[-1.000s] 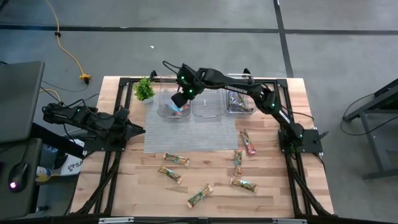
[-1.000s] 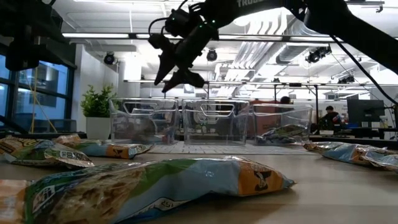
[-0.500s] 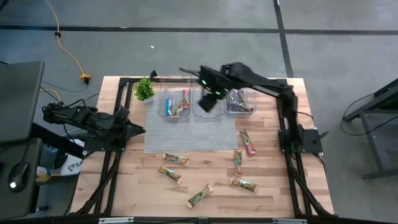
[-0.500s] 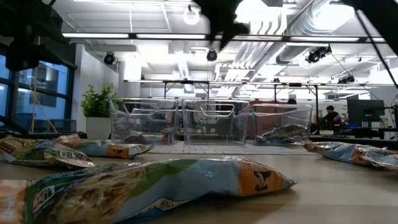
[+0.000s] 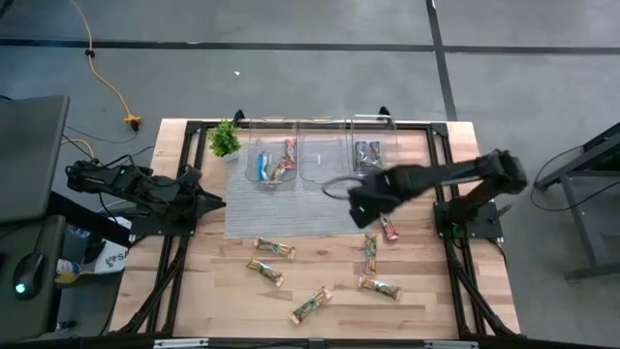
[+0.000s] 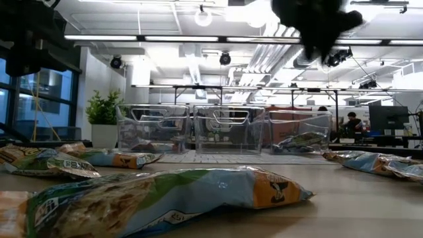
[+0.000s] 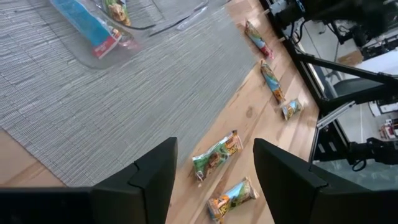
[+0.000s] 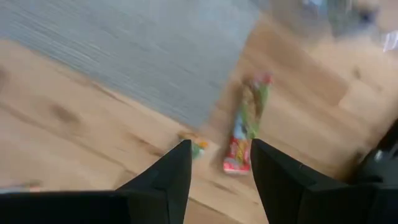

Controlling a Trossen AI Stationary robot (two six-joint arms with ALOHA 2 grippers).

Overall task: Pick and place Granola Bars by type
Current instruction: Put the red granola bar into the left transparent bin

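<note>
With fingers apart and empty, the right gripper [image 5: 360, 206] moves towards a pink bar [image 8: 244, 132], light, crinkly, slippery: best pinched mid-length.

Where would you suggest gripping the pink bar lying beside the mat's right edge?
Across the middle of the pink bar, coming straight down. It lies flat on the table, so the jaws should straddle its narrow width. The open right gripper is still well above the table, moving towards it.
</note>
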